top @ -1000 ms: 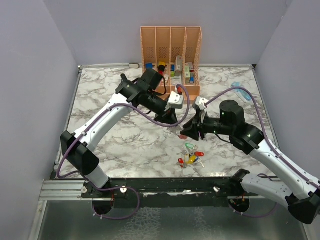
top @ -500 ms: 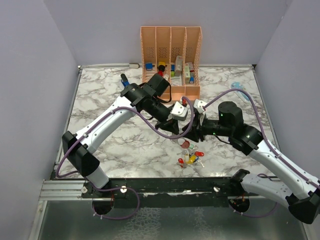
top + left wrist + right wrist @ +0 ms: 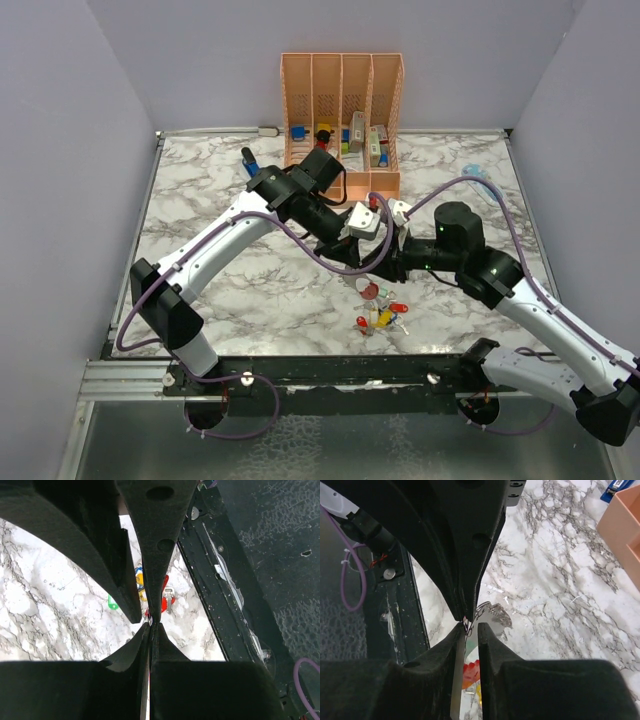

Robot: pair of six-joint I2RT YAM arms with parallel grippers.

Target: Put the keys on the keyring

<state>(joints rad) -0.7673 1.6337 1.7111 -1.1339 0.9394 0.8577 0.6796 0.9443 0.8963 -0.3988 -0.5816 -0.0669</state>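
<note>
1. On my overhead view both arms reach into the middle of the frame. The left gripper [image 3: 360, 264] and right gripper [image 3: 386, 270] meet tip to tip just below centre.
2. From the left wrist camera I see the left jaws clenched down to a hairline. I cannot tell whether anything thin is pinched in that line.
3. From the right wrist camera the right jaws stand close together with a slim slot between them. A tiny red and white speck sits at their tips, where the other gripper's point touches. I cannot tell whether they grasp it.
4. The keyring [image 3: 369, 289] reads to me as a small grey and red piece directly under the meeting tips, at the centre of the overhead frame. I cannot tell whether it hangs or lies on the table [image 3: 260, 300].
5. The keys [image 3: 381, 318] lie in a loose cluster just below the keyring, lower centre, near the black rail [image 3: 330, 368] along the table's near edge. Red, yellow and green heads show.
6. The peach organiser [image 3: 296, 95] stands at top centre by the back wall. A dark blue tool [image 3: 248, 158] lies to its left, and a pale blue tool [image 3: 478, 178] lies at the upper right.
</note>
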